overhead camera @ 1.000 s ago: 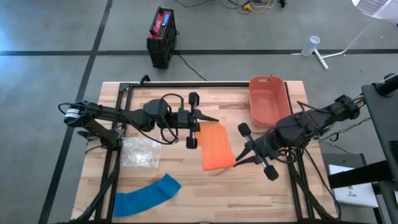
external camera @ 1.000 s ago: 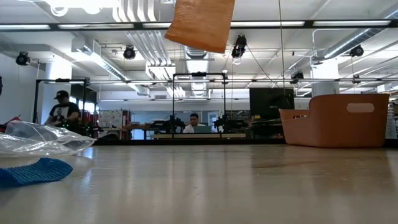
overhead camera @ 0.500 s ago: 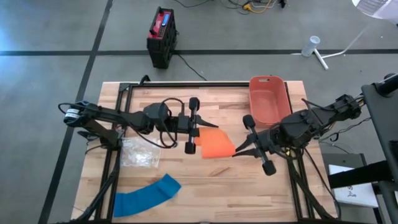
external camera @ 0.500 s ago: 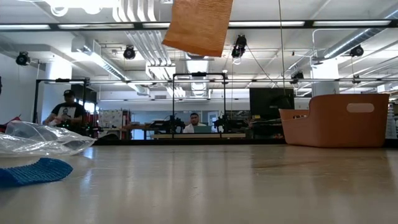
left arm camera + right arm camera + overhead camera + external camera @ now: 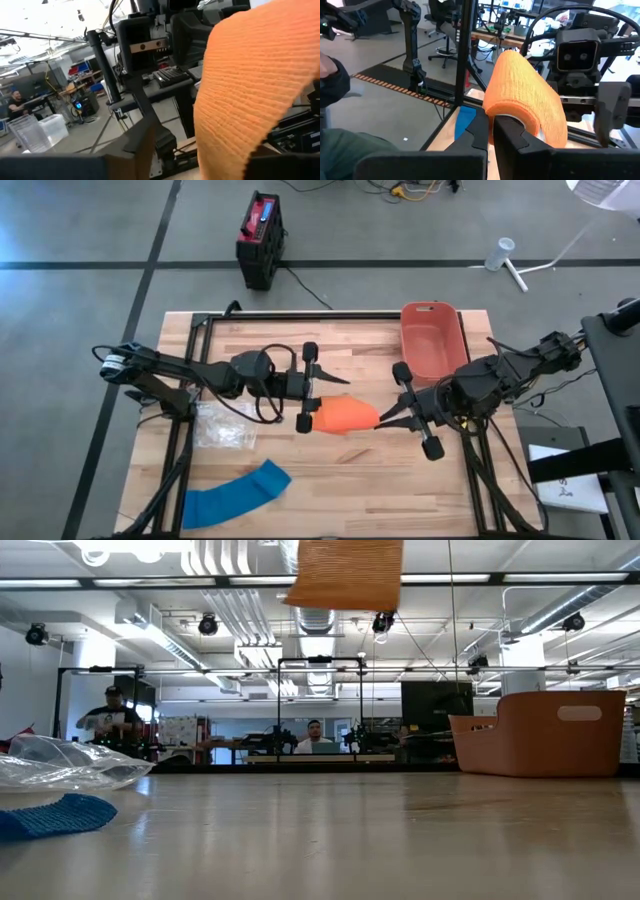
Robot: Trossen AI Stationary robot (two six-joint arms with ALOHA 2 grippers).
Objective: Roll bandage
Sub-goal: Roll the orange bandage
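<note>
Orange bandage [image 5: 343, 415] aloft between left end effector [image 5: 318, 402] and right end effector [image 5: 380, 419]

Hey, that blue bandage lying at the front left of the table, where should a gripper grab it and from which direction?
Probably at the wider end of the blue bandage, nearest the table's middle, coming straight down from above. It lies flat as a curved strip with bare wood around that end, so fingers could pinch across its width there. The plastic bag sits apart from it, farther back. Both grippers are now busy with the orange bandage.
</note>
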